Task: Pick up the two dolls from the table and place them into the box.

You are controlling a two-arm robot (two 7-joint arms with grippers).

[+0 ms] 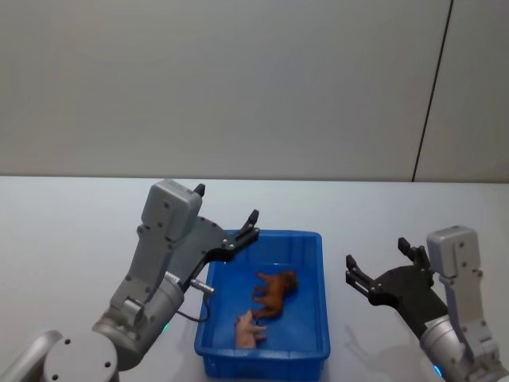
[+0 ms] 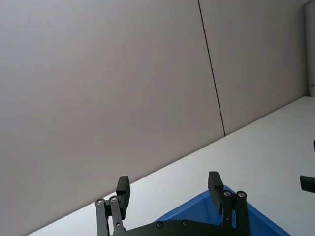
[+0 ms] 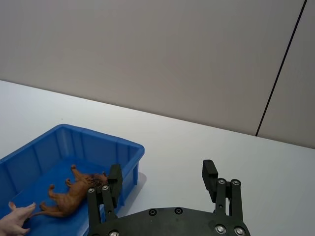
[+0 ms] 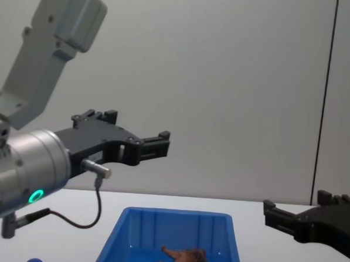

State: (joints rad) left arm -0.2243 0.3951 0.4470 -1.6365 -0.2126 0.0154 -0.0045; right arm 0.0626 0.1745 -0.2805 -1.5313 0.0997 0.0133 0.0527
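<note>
The blue box stands on the white table between my two arms. A shaggy brown doll lies on its floor, and a pale pink doll lies beside it toward the box's near wall. My left gripper hangs open and empty above the box's far left corner. My right gripper is open and empty over the table, to the right of the box. In the right wrist view, the brown doll and the pink doll lie in the box, beyond the right gripper.
A small dark blue object sits at the chest view's bottom edge, left of the box; what it is I cannot tell. A plain grey wall stands behind the table. Bare table lies behind and to the right of the box.
</note>
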